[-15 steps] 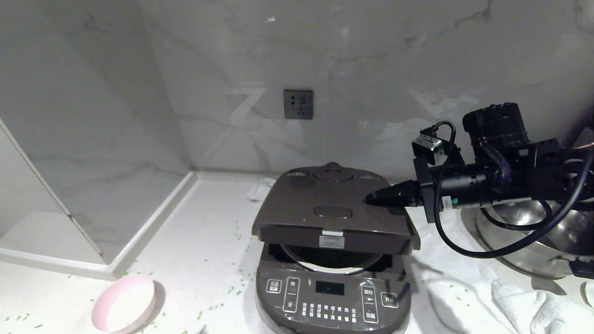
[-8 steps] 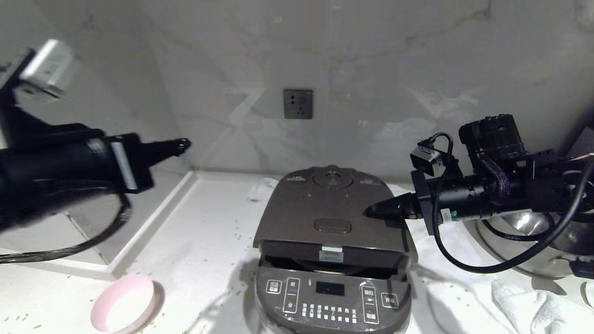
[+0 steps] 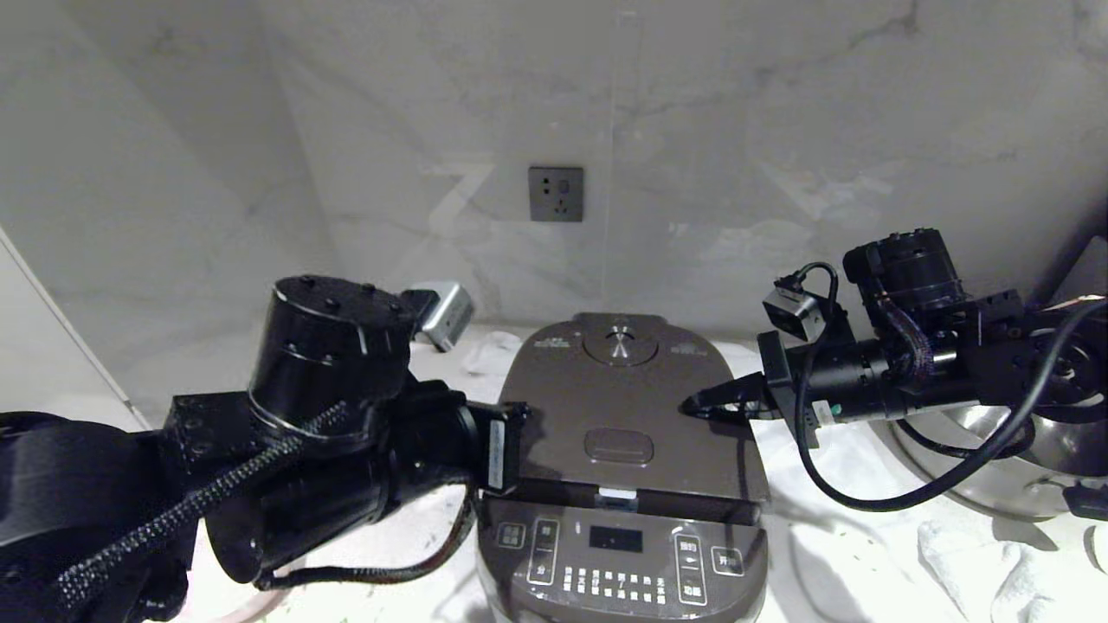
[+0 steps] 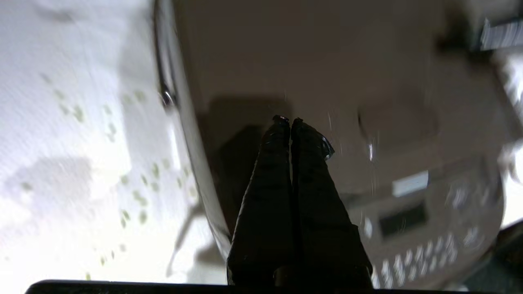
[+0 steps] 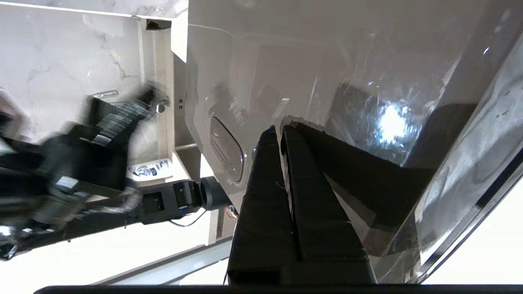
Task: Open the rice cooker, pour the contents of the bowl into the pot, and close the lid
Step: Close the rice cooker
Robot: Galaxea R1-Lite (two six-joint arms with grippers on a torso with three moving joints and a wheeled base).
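Rice cooker at bench centre, its lid nearly down. Left hand, fingers pressed together and empty, over the lid's left edge; right hand, likewise pinched and empty, on its right side.

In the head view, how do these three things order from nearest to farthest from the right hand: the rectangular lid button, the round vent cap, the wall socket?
Measured from the right hand, at the lid's right edge:
1. Rectangular lid button, just toward the lid's front middle.
2. Round vent cap, at the lid's rear; only a little farther.
3. Wall socket, up on the back wall.
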